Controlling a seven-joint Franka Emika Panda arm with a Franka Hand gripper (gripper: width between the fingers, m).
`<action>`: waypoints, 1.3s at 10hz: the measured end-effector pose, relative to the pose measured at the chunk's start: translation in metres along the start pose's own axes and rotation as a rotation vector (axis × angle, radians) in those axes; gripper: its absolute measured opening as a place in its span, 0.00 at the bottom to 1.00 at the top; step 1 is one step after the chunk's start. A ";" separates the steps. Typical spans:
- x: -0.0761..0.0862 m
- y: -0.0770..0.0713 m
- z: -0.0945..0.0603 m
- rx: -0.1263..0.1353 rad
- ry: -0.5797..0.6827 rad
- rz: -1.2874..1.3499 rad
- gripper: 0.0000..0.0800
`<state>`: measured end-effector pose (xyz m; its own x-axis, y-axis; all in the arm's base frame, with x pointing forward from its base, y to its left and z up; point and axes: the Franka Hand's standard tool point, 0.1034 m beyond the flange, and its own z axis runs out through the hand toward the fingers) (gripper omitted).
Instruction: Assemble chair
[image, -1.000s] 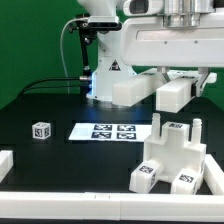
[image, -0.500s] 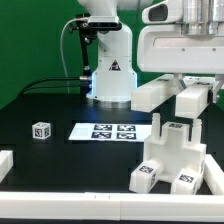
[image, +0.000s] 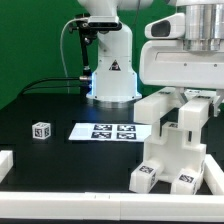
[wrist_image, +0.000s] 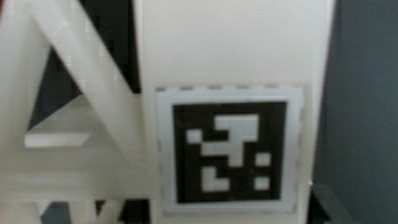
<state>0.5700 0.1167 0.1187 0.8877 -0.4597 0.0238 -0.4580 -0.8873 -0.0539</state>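
Note:
My gripper (image: 187, 96) hangs at the exterior view's right, shut on a white blocky chair piece (image: 157, 105) that sticks out to both sides of the fingers. The held piece hovers just above the partly built chair (image: 172, 158), a white stepped block with upright posts and small tags on its front. Whether the two touch I cannot tell. In the wrist view a white piece with a black-and-white tag (wrist_image: 222, 148) fills the frame, with slanted white bars (wrist_image: 80, 90) beside it. The fingertips barely show there.
The marker board (image: 108, 131) lies flat mid-table, and a small tagged white cube (image: 40, 130) sits to its left in the exterior view. The arm's base (image: 112, 75) stands at the back. A white block (image: 5, 160) lies at the left edge, and a low white rail (image: 60, 200) runs along the front.
The gripper has carried the white piece toward the exterior view's right and downward, a little closer to the partly built chair.

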 end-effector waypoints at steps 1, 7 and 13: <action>0.002 -0.002 0.000 0.006 0.011 -0.001 0.36; 0.005 -0.001 -0.001 0.013 0.016 0.003 0.36; 0.004 0.004 0.000 0.015 0.024 -0.009 0.36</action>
<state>0.5720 0.1112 0.1185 0.8904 -0.4526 0.0482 -0.4492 -0.8908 -0.0683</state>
